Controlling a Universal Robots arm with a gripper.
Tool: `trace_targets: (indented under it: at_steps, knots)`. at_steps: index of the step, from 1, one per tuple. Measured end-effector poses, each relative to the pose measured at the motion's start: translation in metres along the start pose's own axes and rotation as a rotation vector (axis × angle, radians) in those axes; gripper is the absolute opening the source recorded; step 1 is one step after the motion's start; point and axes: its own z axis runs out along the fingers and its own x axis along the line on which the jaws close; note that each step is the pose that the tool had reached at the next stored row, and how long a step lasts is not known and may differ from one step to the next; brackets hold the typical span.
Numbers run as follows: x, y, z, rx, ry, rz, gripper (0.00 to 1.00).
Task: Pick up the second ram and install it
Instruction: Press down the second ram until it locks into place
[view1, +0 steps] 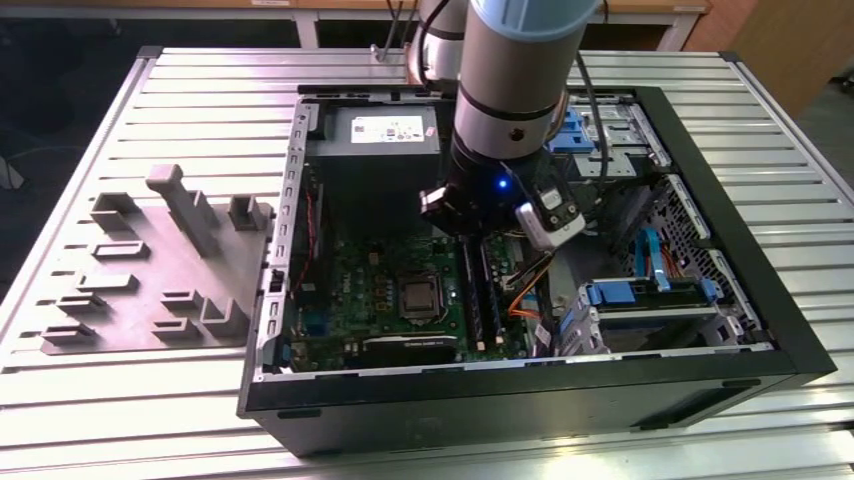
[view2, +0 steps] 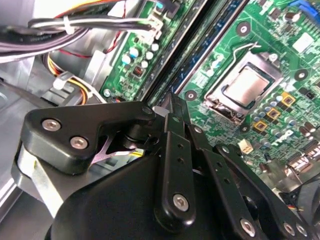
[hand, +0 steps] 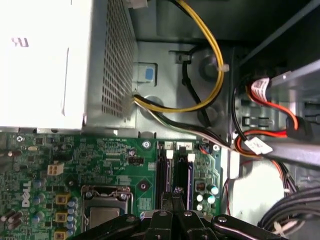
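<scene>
A table (view1: 174, 420) of pale ribbed metal slats carried the whole scene, with dark floor beyond its edge at the exterior view's left and a wooden panel at the far corner on the exterior view's right. Farthest to the exterior view's left lay a grey fixture plate (view1: 147, 265) with upright blocks, well apart from the arm. Next came the open computer case (view1: 534, 400), black-walled and lying on its side, its green motherboard (view1: 360, 275) exposed with the processor socket (view1: 422, 296) near the middle and the power supply (view1: 384, 135) at the far end. Over the board's memory sockets (view1: 478, 295) stood the grey arm (view1: 514, 80), reaching straight down into the case. The gripper (hand: 175, 197) hung just above the two black sockets (hand: 172, 172) in the first wrist view, its fingers (view2: 176, 112) drawn close together into a narrow point — whether anything thin was pinched between them I could not tell. The second ram itself could not be made out with certainty; dark long strips sat in the socket rows, too indistinct to call. Farther to the exterior view's right were orange and yellow cables (view1: 527, 290) and the blue-tabbed drive bays (view1: 641, 295) — all inside the case wall.
</scene>
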Motion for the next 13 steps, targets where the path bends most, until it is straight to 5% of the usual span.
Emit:
trace_targets:
  at_steps: [13]
  knots:
    - [-0.0006, 0.0087, 0.0076, -0.0006, 0.0010, -0.019, 0.10]
